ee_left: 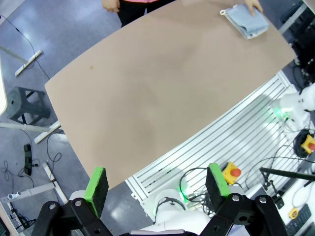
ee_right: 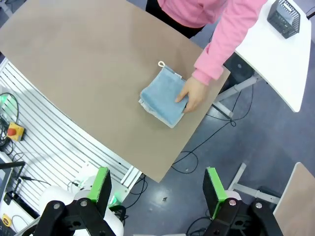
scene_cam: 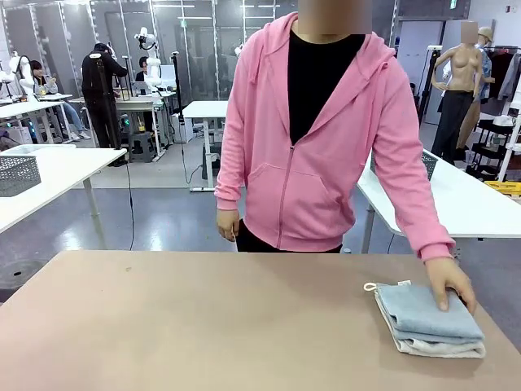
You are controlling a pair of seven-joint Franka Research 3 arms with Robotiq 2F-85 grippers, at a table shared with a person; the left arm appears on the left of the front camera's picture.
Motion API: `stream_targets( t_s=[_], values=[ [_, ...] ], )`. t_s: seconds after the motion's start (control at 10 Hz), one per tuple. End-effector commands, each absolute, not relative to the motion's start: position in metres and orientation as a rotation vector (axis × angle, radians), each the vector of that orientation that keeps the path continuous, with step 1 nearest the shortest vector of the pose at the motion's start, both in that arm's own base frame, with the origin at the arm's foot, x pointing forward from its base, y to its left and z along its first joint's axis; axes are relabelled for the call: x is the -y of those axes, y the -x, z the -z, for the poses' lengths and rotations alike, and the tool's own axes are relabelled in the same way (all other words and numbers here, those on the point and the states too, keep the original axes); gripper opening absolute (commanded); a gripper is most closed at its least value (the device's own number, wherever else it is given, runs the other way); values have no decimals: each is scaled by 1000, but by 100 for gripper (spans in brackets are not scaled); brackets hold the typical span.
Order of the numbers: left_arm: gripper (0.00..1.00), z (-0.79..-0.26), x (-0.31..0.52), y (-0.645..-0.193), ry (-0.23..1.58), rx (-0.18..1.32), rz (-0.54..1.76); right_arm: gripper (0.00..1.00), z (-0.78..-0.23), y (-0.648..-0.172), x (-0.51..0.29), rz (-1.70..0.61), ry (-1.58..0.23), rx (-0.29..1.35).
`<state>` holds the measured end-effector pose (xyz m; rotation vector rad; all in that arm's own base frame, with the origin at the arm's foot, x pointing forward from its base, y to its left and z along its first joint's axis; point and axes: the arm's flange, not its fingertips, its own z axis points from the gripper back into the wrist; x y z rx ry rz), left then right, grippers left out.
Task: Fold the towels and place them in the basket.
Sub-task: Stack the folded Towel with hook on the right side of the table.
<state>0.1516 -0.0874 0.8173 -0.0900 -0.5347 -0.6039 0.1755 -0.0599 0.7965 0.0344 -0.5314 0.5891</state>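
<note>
- We see the towels (scene_cam: 429, 318) as a small folded stack near the table's (scene_cam: 203, 326) far right corner: a light blue-grey one on top and an off-white one beneath, with a small hanging loop (scene_cam: 369, 287) poking out of the stack toward the table's middle.
- The person's hand (scene_cam: 450, 283) rests on the far edge of that stack, pressing it flat; the right wrist view shows the same hand (ee_right: 191, 94) on the blue towel (ee_right: 162, 101).
- We judge the towels light, soft and limp: terry cloth that will sag and unfold if lifted by one layer, and not slippery or fragile.
- We would take hold at a folded edge of the stack, pinching all layers together, on the side away from the hand; the loop looks too thin to trust.
- A dark wire-mesh basket (ee_right: 284, 16) stands on a neighbouring white table beyond the person; we cannot tell whether it is the one meant for the towels.
- The right gripper (ee_right: 156, 188) hangs well above and apart from the stack, its green pads (ee_right: 102, 183) spread wide, holding and touching nothing.
- The left gripper (ee_left: 157, 186) is likewise high over the table's near edge, far from the towels (ee_left: 246, 20), jaws fully spread and empty.
</note>
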Motion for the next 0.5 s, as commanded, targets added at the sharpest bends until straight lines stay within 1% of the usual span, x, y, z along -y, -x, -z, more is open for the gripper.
stream_targets(
  t_s=[0.0,0.4],
  values=[
    [100,-819,87,-151,85,537,612,93,-796,-178,60,-569,-26,535],
    [100,-819,87,-151,85,537,612,93,-796,-178,60,-569,-26,535]
  ],
)
